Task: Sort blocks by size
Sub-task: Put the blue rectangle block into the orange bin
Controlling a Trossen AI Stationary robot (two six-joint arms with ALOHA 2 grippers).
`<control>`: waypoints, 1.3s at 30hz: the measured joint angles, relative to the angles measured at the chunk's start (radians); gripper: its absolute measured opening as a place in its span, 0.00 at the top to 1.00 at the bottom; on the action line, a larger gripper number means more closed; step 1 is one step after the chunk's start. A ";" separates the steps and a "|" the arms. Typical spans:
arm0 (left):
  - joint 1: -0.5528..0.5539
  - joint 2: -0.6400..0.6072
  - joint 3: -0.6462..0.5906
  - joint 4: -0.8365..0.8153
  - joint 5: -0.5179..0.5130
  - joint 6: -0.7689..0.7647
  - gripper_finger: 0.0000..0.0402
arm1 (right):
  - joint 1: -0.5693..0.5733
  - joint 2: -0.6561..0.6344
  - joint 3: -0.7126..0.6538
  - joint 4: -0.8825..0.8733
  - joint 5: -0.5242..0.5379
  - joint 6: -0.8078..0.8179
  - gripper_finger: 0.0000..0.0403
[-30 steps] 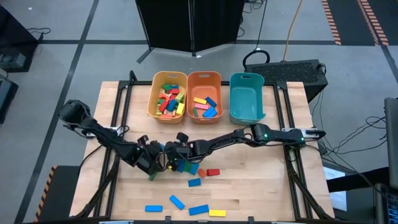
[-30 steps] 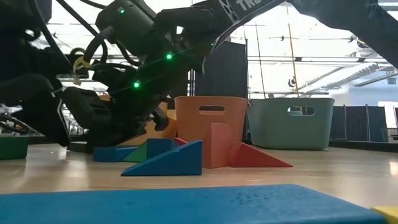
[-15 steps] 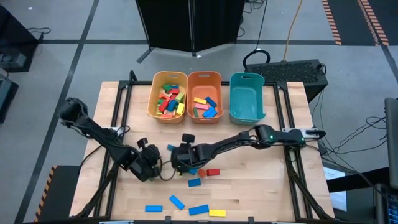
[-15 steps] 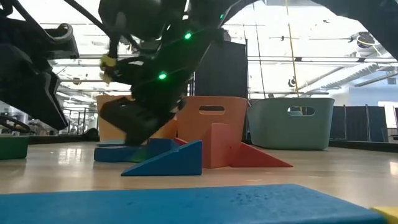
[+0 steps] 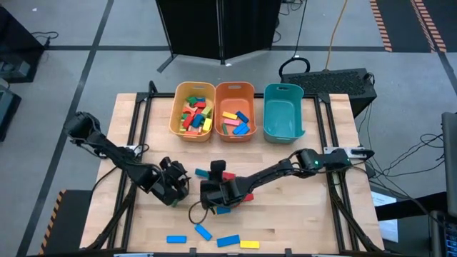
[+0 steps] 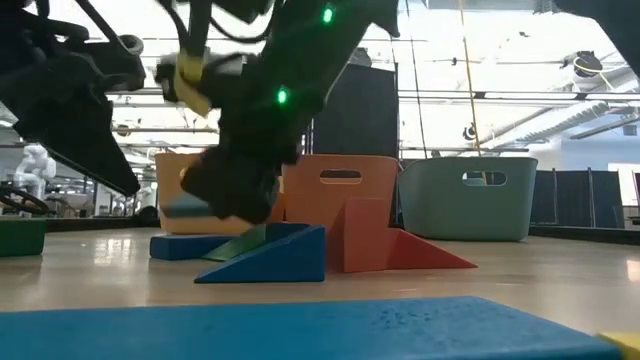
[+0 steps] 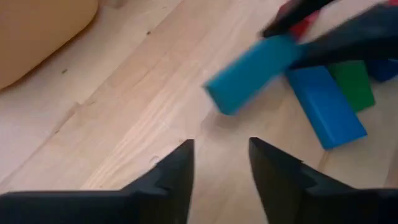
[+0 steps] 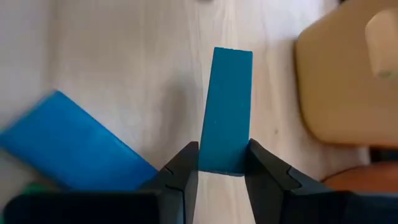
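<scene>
Three bins at 12 o'clock on the desk (image 5: 321,214): yellow bin (image 5: 193,111) and orange bin (image 5: 234,110) hold blocks, teal bin (image 5: 283,113) shows none. Four loose blocks (image 5: 218,239) near the 6 o'clock edge: three blue, one yellow. Right claw (image 8: 220,169) grips a blue bar (image 8: 227,127) at desk centre. Left claw (image 7: 221,171), at its 9 o'clock, is parted and holds nothing. Cluster beneath the arms partly hidden; bare wood toward 3 o'clock.

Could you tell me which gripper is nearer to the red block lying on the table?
Right. The right gripper, shut on a blue bar, sits just beside the red block; the left gripper, open and empty, is farther off, beyond the right one.
</scene>
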 joint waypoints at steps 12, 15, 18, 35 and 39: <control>0.070 0.001 -0.001 0.081 0.066 0.174 0.23 | 0.052 -0.010 0.002 -0.001 0.080 -0.048 0.76; 0.082 0.001 -0.003 0.142 0.100 0.238 0.22 | 0.053 -0.010 0.002 -0.011 0.078 -0.051 0.76; 0.099 0.000 0.004 0.229 0.128 0.276 0.22 | 0.054 -0.010 0.003 0.017 0.113 -0.044 0.76; 0.194 0.000 0.000 0.372 0.304 0.455 0.23 | 0.138 -0.035 0.004 -0.073 0.394 -0.114 0.76; 0.193 0.000 0.000 0.442 0.349 0.561 0.27 | 0.148 -0.035 0.004 -0.143 0.437 -0.064 0.76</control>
